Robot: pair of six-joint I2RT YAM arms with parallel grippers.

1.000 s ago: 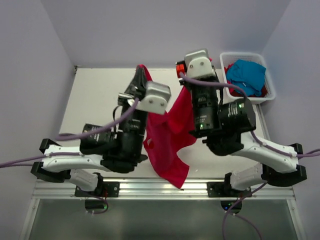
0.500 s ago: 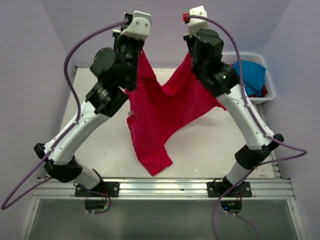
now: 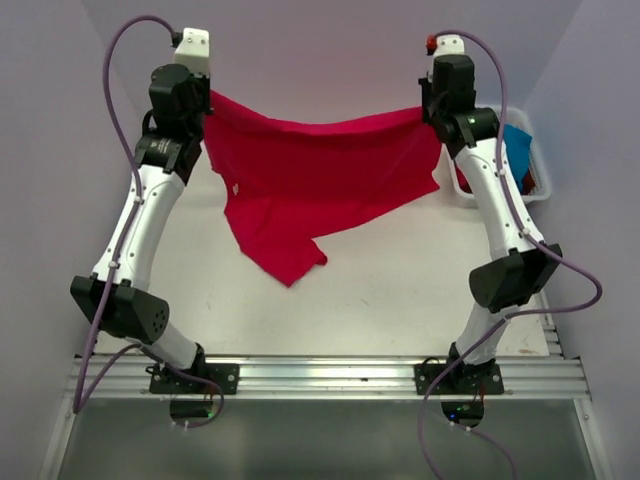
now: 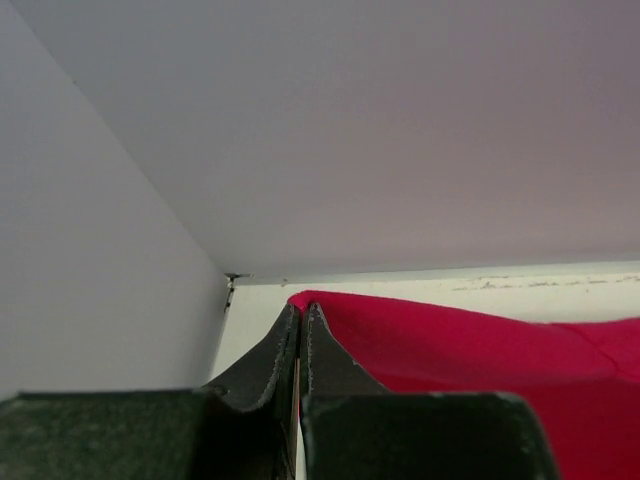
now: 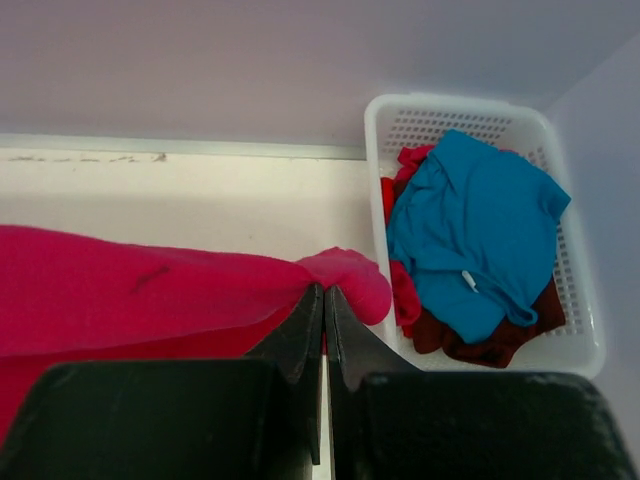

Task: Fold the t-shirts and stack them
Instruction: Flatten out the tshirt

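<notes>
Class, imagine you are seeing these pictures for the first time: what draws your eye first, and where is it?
A crimson t-shirt hangs stretched like a banner across the far side of the table, pinched at its upper corners by the shut left gripper and right gripper on raised arms. In the far right corner, a white basket holds a turquoise shirt lying on red cloth.

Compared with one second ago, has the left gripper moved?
Yes. In the top view the left gripper, jaws shut on the red shirt, has gone left and toward the back wall, farther from the basket.
</notes>
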